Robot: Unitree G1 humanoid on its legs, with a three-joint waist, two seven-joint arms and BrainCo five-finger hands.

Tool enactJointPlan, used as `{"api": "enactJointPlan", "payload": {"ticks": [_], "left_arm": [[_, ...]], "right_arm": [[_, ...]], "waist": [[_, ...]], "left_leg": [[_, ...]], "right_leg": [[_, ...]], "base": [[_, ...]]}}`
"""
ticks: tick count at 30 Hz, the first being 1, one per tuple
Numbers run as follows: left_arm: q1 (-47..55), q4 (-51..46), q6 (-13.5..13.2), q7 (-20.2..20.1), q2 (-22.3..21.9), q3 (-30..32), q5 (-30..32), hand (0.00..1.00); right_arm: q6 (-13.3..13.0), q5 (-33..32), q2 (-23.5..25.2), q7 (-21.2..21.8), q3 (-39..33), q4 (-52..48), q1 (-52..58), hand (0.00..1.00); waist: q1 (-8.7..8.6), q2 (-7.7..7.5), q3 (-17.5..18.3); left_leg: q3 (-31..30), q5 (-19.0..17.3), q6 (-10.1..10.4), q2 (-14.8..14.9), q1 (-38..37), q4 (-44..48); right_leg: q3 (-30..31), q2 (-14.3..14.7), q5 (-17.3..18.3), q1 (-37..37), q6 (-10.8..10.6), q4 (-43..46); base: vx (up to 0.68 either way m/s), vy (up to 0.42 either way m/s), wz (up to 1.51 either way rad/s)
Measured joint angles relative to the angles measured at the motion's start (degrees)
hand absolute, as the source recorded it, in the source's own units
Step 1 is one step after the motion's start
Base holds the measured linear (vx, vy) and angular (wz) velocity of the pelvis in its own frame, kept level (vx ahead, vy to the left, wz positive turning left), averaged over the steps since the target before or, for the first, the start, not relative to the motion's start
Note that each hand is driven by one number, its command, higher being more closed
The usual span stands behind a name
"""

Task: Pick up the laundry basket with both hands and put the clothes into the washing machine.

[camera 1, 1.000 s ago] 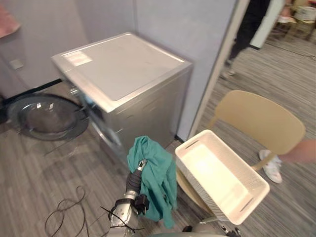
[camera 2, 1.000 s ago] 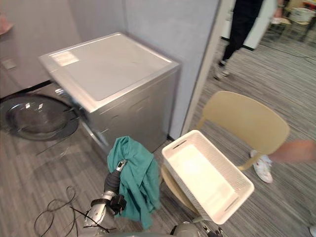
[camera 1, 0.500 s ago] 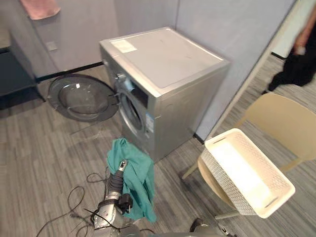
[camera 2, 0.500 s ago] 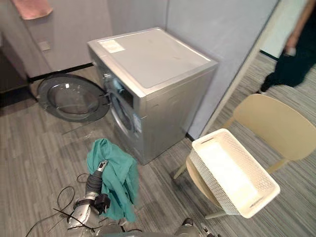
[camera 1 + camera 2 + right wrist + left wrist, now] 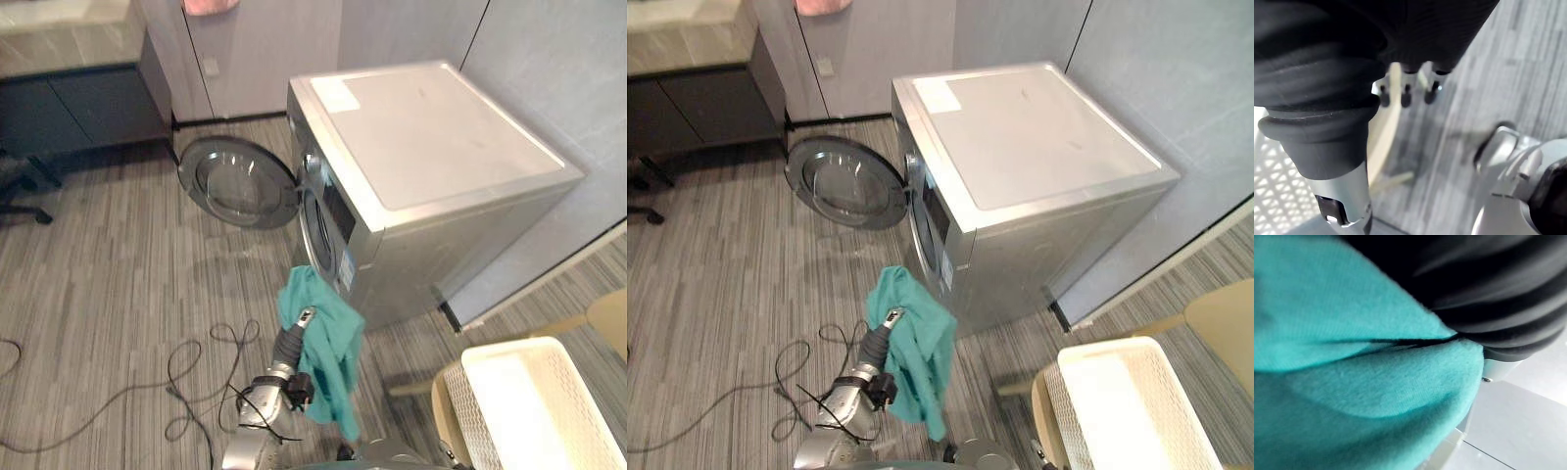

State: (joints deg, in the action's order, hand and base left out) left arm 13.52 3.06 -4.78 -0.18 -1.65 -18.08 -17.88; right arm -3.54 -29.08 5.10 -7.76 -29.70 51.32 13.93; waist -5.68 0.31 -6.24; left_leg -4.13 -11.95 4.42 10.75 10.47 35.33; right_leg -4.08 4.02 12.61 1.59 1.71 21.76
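Carrying a teal garment (image 5: pixel 328 352) hanging from the left hand (image 5: pixel 297 328), held up in front of the washing machine (image 5: pixel 431 157). Clamped on the cloth, not just propping it from beneath. Hanging low on the other side, the right hand (image 5: pixel 1405 93): relaxed, spread apart, holding nothing, close to the chair (image 5: pixel 1395 115) and the white basket (image 5: pixel 509 350) resting on it. Looks empty, that basket, so probably down to this one piece.

Well short of the drum opening (image 5: pixel 315 220), near the machine's front corner, with the door (image 5: pixel 240 181) swung wide open.

Likely trouble from here:
- Slipping off on the way across, if the pinch loosens.
- Snagging the long hanging tail on the door rim or the front edge, leaving half outside.
- Dropping onto the floor (image 5: pixel 118 284) short of the opening.

Safer with a low, straight approach and a deep push inside before letting go.
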Motion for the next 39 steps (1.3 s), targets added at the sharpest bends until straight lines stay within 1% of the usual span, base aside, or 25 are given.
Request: {"api": "enactJointPlan", "payload": {"ticks": [1, 3, 4, 6, 8, 12, 13, 14, 15, 16, 17, 20, 21, 23, 26, 27, 28, 30, 31, 32, 33, 35, 37, 38, 39], "left_arm": [[0.2, -1.2, -0.1, -0.2, -0.2, 0.0, 0.0, 1.0], [1.5, -4.5, -0.6, -0.9, -0.3, 1.0, -0.6, 1.0], [1.5, -4.4, -0.6, -0.9, -0.4, 2.0, -0.8, 1.0], [1.9, -4.2, -0.5, -0.7, -0.2, 3.0, -1.7, 1.0], [2.1, -4.2, -0.5, -0.5, 0.2, 4.4, -1.7, 1.0], [2.4, -4.3, -0.8, 1.5, 0.1, 5.2, -1.8, 1.0], [2.4, -4.2, -0.8, 1.9, 0.2, 5.1, -1.8, 1.0], [2.8, -4.2, -0.8, 2.6, 0.1, 4.5, -1.7, 1.0], [2.7, -4.0, -0.8, 2.9, 0.0, 4.4, -1.7, 1.0], [1.3, -2.6, -0.8, 3.1, 1.1, 4.2, -1.7, 1.0], [-1.1, -1.8, -0.8, 3.7, 1.8, 4.3, -1.7, 1.0], [-1.6, -1.9, -1.0, 4.0, 4.7, 4.3, -1.7, 1.0], [-1.7, -1.9, -1.1, 4.0, 5.1, 3.3, -1.8, 1.0], [-1.6, -2.5, -1.6, 4.0, 5.6, 2.1, -1.8, 1.0], [-2.4, -2.6, -2.7, 4.0, 5.2, 2.2, -1.7, 1.0], [-3.3, -1.8, -2.7, 4.1, 5.2, 2.3, -1.7, 1.0], [-3.4, -1.0, -2.7, 4.2, 5.2, 2.3, -1.7, 1.0], [-2.5, 1.3, -2.6, 4.0, 5.0, 2.5, -1.7, 1.0], [-1.3, 1.4, -2.8, 4.1, 4.3, 3.1, -1.7, 1.0], [-0.5, 1.5, -3.1, 4.1, 3.4, 3.7, -1.7, 1.0], [1.6, 1.4, -3.5, 4.1, 1.9, 6.1, -1.7, 1.0], [2.9, 1.4, -2.9, 4.2, 1.9, 7.1, -1.7, 1.0], [4.1, 1.5, -2.1, 4.8, 1.8, 7.3, -1.7, 1.0], [4.9, 1.5, -1.4, 4.8, 1.8, 7.3, -1.7, 1.0], [5.8, 1.5, -0.9, 4.8, 1.9, 7.3, -1.7, 1.0]], "right_arm": [[0.0, -0.1, 0.0, -0.1, -0.6, -0.1, 0.0, 0.0], [0.0, -0.2, 0.0, -1.0, -0.8, -1.2, -0.1, 0.0], [0.1, -0.2, -0.7, -1.1, -0.5, -1.5, -1.2, 0.0], [0.2, -0.1, -1.1, -1.7, 1.6, -2.3, -2.6, 0.0], [0.1, -0.1, -0.3, -2.1, 2.9, -5.5, -3.4, 0.0], [-0.4, 0.4, -0.2, -2.2, 6.3, -11.8, -3.8, 0.0], [-0.7, 0.5, -0.1, -2.2, 6.4, -12.3, -4.4, 0.0], [-1.0, 0.9, -0.2, -2.3, 6.1, -12.2, -4.5, 0.0], [-1.0, 1.1, -0.2, -2.3, 6.0, -11.0, -4.8, 0.0], [-0.6, 1.7, -0.1, -2.1, 6.5, -8.7, -5.4, 0.0], [-0.3, 2.2, -0.1, -2.1, 6.0, -7.2, -6.0, 0.0], [0.0, 2.2, 0.1, -2.3, 4.6, -5.9, -6.8, 0.0], [0.1, 2.1, 0.2, -2.7, 2.8, -5.2, -6.5, 0.0], [0.4, 2.1, 0.4, -3.5, 1.2, -4.7, -5.5, 0.0], [1.2, 2.7, 0.2, -3.1, 1.8, -5.0, -5.3, 0.0], [1.7, 2.6, 0.2, -3.2, 2.8, -4.9, -5.2, 0.0], [1.7, 2.6, 0.1, -3.2, 3.2, -4.9, -5.2, 0.0], [1.5, 2.9, -0.1, -2.1, 5.2, -5.3, -4.6, 0.0], [1.3, 3.9, -0.2, -1.5, 6.4, -6.2, -4.3, 0.0], [1.0, 4.4, -0.2, -1.2, 6.5, -6.7, -3.9, 0.0], [-0.4, 4.5, -0.3, -1.0, 6.3, -7.6, -3.1, 0.0], [-0.6, 4.4, -0.3, -1.0, 6.5, -7.5, -3.2, 0.0], [-0.5, 4.4, -0.4, -0.9, 6.1, -7.0, -3.7, 0.0], [-0.5, 4.4, -0.4, -1.0, 5.8, -6.9, -3.4, 0.0], [-0.6, 4.4, -0.7, -1.1, 5.9, -6.9, -3.4, 0.0]], "waist": [[0.12, 0.08, -0.1], [1.95, 0.34, -0.3], [3.24, 2.01, -0.6], [3.41, 2.12, -0.9], [3.74, 0.78, -1.6], [5.35, -0.98, -1.1], [6.1, -1.53, -0.7], [6.97, -1.4, 0.1], [6.62, -1.97, 0.5], [6.0, -4.97, 1.2], [6.7, -5.35, 1.2], [6.28, -5.14, 1.5], [6.36, -4.67, 1.9], [6.56, -4.55, 2.1], [5.78, -3.95, 1.8], [4.74, -3.73, 1.6], [4.41, -3.47, 1.4], [3.41, -3.04, 1.1], [3.47, -3.86, 1.6], [3.52, -4.1, 1.9], [5.14, -3.74, 2.8], [5.27, -1.85, 1.8], [5.68, -1.16, 0.5], [6.76, -1.12, 0.3], [6.9, -1.15, 0.3]], "left_leg": [[0.0, 1.7, 0.2, 0.0, 1.7, 4.8], [0.1, 10.9, 1.6, 0.7, 10.5, 22.3], [0.3, 10.5, 1.5, 1.6, 14.9, 30.6], [3.7, 7.7, -2.1, 1.8, 19.5, 35.0], [8.3, 6.1, -4.1, 1.6, 20.8, 31.4], [8.9, 6.2, -5.0, 1.2, 20.6, -0.4], [4.9, 9.0, -4.2, 1.4, 19.9, -10.8], [1.2, 17.5, -4.8, 1.9, 18.0, -18.0], [1.0, 19.4, 3.4, 1.8, 17.7, -17.0], [2.8, 17.4, 4.0, -0.6, 18.9, -14.0], [3.8, 14.6, 3.1, -0.4, 20.9, -9.3], [8.4, 11.2, -0.2, 0.6, 18.3, -5.8], [10.9, 10.5, -1.2, 0.6, 15.8, -6.8], [14.7, 9.8, -2.2, 0.5, 11.9, -9.6], [19.9, 7.5, -3.0, 0.7, 6.2, -16.7], [22.0, 7.5, -2.7, 1.6, 4.3, -19.0], [23.1, 7.4, -2.5, 2.3, 3.1, -19.5], [26.7, 5.9, -1.1, 4.7, -1.1, -20.2], [28.7, 5.0, 0.1, 5.5, -2.1, -19.0], [29.7, 4.4, 0.9, 6.0, -2.2, -18.0], [30.6, 3.5, 1.8, 7.7, -1.5, -15.3], [29.9, 3.6, 1.7, 10.6, -0.4, -10.8], [24.5, 3.7, -1.9, 13.9, 3.4, 4.5], [21.4, 6.2, -5.7, 14.2, 5.7, 14.5], [21.0, 6.7, -6.6, 13.9, 7.4, 21.0]], "right_leg": [[0.2, 0.0, 0.9, -1.0, 0.0, -0.1], [2.4, 0.3, 5.3, -4.7, 2.2, -2.2], [3.8, 0.7, 6.9, -6.5, 2.6, -3.4], [5.5, -0.3, 6.9, -8.4, 2.5, -4.8], [7.4, -2.4, 7.1, -10.8, 1.1, -6.8], [11.5, -6.3, 9.4, -12.4, -3.4, -7.2], [13.5, -7.5, 10.4, -12.5, -5.3, -6.3], [15.5, -8.5, 11.6, -13.1, -7.3, -5.3], [16.2, -9.8, 12.0, -13.8, -8.1, -5.0], [17.2, -12.2, 11.0, -13.2, -10.0, -4.2], [18.6, -12.8, 6.0, -12.3, -13.6, -4.2], [19.2, -13.2, -9.8, -12.4, -12.6, -4.2], [19.0, -13.4, -16.3, -11.7, -10.1, -2.5], [18.7, -14.3, -22.1, -9.4, -7.8, 1.2], [12.2, -16.0, -12.9, 0.5, -2.2, 11.0], [7.1, -14.4, -7.6, 5.0, -2.1, 13.1], [6.0, -12.9, -5.5, 6.1, -2.8, 13.7], [4.3, -6.1, 0.1, 8.6, -8.0, 13.3], [1.6, -3.7, 0.6, 9.4, -7.7, 9.5], [-0.8, -4.0, 1.5, 9.0, -5.3, 7.9], [-0.3, -2.2, 3.1, 6.1, -2.5, 2.2], [-0.3, -0.1, 2.9, 4.9, -2.1, 1.1], [-0.7, 1.3, 3.7, 1.1, -0.7, 1.2], [-0.4, 1.3, 4.1, -1.3, 0.0, 1.2], [0.1, 0.8, 4.3, -3.3, 0.4, 0.5]], "base": [[0.15, -0.1, 0.09], [0.18, -0.045, -0.44], [0.27, 0.016, -0.59], [0.32, 0.058, -0.47], [0.31, 0.078, -0.44], [0.46, 0.216, -0.61], [0.47, 0.341, -0.91], [0.49, 0.387, -0.85], [0.49, 0.409, -0.39], [0.38, 0.325, -0.09], [0.56, 0.5, -0.24], [0.43, 0.4, -0.44], [0.45, 0.424, -0.39], [0.29, 0.291, -0.56], [0.13, 0.165, -0.88], [0.0, 0.039, -0.83], [-0.03, -0.024, -0.9], [0.0, -0.149, -1.02], [0.02, -0.215, -0.98], [0.08, -0.282, -0.95], [0.09, -0.226, -0.65], [0.1, -0.201, -0.26], [0.08, -0.177, 0.0], [0.02, -0.067, -0.15], [0.02, -0.041, -0.15]]}}
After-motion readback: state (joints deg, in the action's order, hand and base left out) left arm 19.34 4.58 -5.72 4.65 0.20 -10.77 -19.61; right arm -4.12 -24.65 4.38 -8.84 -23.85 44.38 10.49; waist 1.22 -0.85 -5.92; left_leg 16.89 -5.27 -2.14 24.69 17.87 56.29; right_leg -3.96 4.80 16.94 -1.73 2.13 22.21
